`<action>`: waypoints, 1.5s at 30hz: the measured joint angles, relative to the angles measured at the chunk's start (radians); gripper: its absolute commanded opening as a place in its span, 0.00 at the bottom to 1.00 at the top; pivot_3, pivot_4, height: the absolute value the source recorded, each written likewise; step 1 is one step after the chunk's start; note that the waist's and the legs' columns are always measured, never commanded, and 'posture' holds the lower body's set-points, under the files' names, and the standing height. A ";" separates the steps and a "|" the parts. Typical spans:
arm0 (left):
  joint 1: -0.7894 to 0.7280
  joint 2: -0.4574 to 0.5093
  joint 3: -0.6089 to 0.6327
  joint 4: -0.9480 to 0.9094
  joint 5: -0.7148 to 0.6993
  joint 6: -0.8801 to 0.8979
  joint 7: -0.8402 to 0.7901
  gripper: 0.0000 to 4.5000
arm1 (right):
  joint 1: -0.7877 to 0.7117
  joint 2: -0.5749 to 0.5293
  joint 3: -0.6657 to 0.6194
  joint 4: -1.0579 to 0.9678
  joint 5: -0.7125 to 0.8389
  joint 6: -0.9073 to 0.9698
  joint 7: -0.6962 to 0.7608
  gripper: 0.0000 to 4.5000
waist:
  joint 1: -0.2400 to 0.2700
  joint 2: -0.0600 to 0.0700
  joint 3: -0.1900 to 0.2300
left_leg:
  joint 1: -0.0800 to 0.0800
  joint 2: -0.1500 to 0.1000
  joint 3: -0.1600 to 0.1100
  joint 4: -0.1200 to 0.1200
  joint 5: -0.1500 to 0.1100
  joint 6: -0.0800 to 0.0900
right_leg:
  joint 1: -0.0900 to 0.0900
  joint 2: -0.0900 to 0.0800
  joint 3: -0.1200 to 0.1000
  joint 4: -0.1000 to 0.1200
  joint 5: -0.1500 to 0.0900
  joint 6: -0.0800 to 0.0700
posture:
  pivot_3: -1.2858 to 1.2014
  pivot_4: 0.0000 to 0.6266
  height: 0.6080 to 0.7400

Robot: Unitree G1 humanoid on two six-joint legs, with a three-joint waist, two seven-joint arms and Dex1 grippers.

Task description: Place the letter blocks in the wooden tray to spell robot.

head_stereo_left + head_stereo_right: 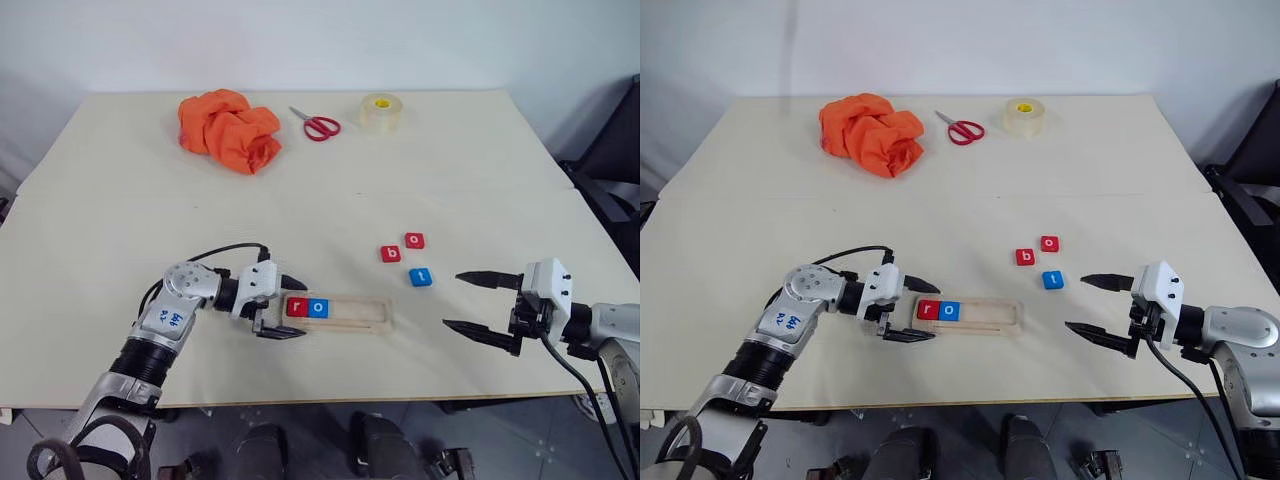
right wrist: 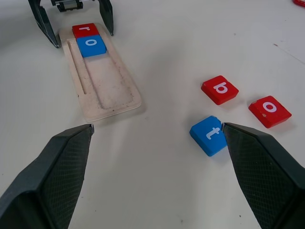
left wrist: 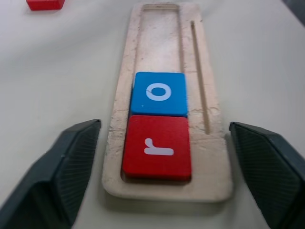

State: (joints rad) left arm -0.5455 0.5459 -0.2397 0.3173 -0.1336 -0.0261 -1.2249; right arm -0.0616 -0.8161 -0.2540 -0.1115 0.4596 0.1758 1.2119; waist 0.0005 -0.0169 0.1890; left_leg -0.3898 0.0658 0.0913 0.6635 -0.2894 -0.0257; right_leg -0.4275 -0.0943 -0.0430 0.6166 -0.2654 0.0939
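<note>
The wooden tray (image 1: pixel 365 312) lies near the table's front edge, with a red "r" block (image 1: pixel 297 307) and a blue "o" block (image 1: pixel 318 308) side by side at its left end. My left gripper (image 1: pixel 302 310) is open and straddles that end, one finger on each side of the tray (image 3: pixel 212 62), gripping nothing. To the right of the tray lie three loose blocks: a red "b" (image 1: pixel 390 254), a red "o" (image 1: pixel 414 240) and a blue "t" (image 1: pixel 421 277). My right gripper (image 1: pixel 453 299) hangs open and empty just right of the "t" block (image 2: pixel 208 135), pointing toward the tray.
An orange cloth (image 1: pixel 230 130), red-handled scissors (image 1: pixel 318 124) and a roll of clear tape (image 1: pixel 381 112) sit along the far side of the table. A dark chair (image 1: pixel 615 160) stands past the table's right edge. The front edge runs close below the tray.
</note>
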 measured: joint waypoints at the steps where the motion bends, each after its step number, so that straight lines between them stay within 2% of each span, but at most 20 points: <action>1: 0.000 -0.001 0.000 -0.002 0.001 0.002 0.003 0.99 | 0.001 0.000 0.000 -0.002 0.002 0.000 -0.003 1.00 | 0.000 0.000 0.000 | 0.000 0.000 0.000 0.000 0.000 0.000 | 0.000 0.000 0.000 0.000 0.000 0.000 | 0.52 0.24 1.00; 5: 0.022 0.009 0.021 -0.041 -0.014 0.016 0.007 0.99 | 0.004 0.000 -0.008 -0.005 0.004 0.004 -0.019 1.00 | 0.000 0.000 0.000 | 0.000 0.000 0.000 0.000 0.000 0.000 | 0.000 0.000 0.000 0.000 0.000 0.000 | 0.52 0.24 1.00; 10: 0.096 0.065 0.135 -0.104 -0.126 0.017 -0.034 0.99 | 0.029 0.005 -0.052 -0.040 0.026 0.045 -0.086 1.00 | -0.001 0.000 0.000 | 0.000 0.000 0.000 0.000 0.000 0.000 | 0.000 0.000 0.000 0.001 0.000 0.000 | 0.52 0.24 1.00; 12: 0.130 0.076 0.189 -0.104 -0.173 -0.010 -0.061 0.99 | 0.031 0.034 -0.067 -0.059 0.040 0.084 -0.143 1.00 | -0.002 0.000 0.000 | 0.000 0.000 0.000 0.000 0.000 0.000 | 0.000 0.000 0.000 0.001 0.000 0.000 | 0.52 0.24 1.00; 16: 0.181 0.109 0.295 -0.024 -0.267 -0.092 -0.177 0.99 | 0.029 0.124 -0.066 -0.111 0.040 0.209 -0.354 1.00 | -0.003 -0.001 0.000 | 0.001 0.001 0.000 0.000 0.000 0.000 | -0.001 -0.001 0.000 0.002 -0.001 -0.002 | 0.52 0.24 1.00; 21: 0.208 0.089 0.343 0.057 -0.341 -0.142 -0.276 0.99 | 0.039 0.153 -0.049 -0.220 0.036 0.321 -0.494 1.00 | 0.002 -0.001 -0.001 | 0.000 0.000 0.000 0.000 0.000 0.001 | 0.000 -0.001 0.000 0.002 -0.001 -0.002 | 0.52 0.24 1.00; 27: 0.206 0.083 0.349 0.095 -0.375 -0.161 -0.277 0.99 | 0.077 0.198 -0.009 -0.329 0.047 0.437 -0.601 1.00 | -0.001 -0.002 -0.001 | 0.000 0.000 0.000 0.000 -0.001 0.001 | 0.000 -0.001 0.000 0.002 -0.001 -0.002 | 0.52 0.24 1.00; 40: 0.199 0.083 0.334 0.073 -0.393 -0.136 -0.277 0.99 | 0.088 0.209 0.013 -0.393 0.047 0.461 -0.654 1.00 | -0.002 -0.002 -0.001 | 0.000 0.000 -0.001 0.000 -0.001 0.001 | -0.001 -0.001 0.000 0.002 -0.001 -0.002 | 0.52 0.24 1.00; 45: 0.207 0.083 0.330 0.049 -0.397 -0.131 -0.277 0.99 | -0.026 0.281 0.054 -0.408 0.072 0.551 -0.747 1.00 | -0.009 -0.002 -0.001 | 0.000 0.001 -0.001 0.000 -0.001 0.001 | -0.001 0.000 0.000 0.002 -0.001 -0.002 | 0.52 0.24 1.00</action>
State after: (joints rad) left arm -0.3386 0.6290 0.0901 0.3659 -0.5310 -0.1576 -1.5019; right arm -0.0872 -0.5355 -0.1997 -0.5197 0.5318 0.7264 0.4649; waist -0.0082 -0.0193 0.1876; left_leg -0.3894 0.0669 0.0907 0.6634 -0.2901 -0.0246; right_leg -0.4283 -0.0944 -0.0429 0.6187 -0.2665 0.0918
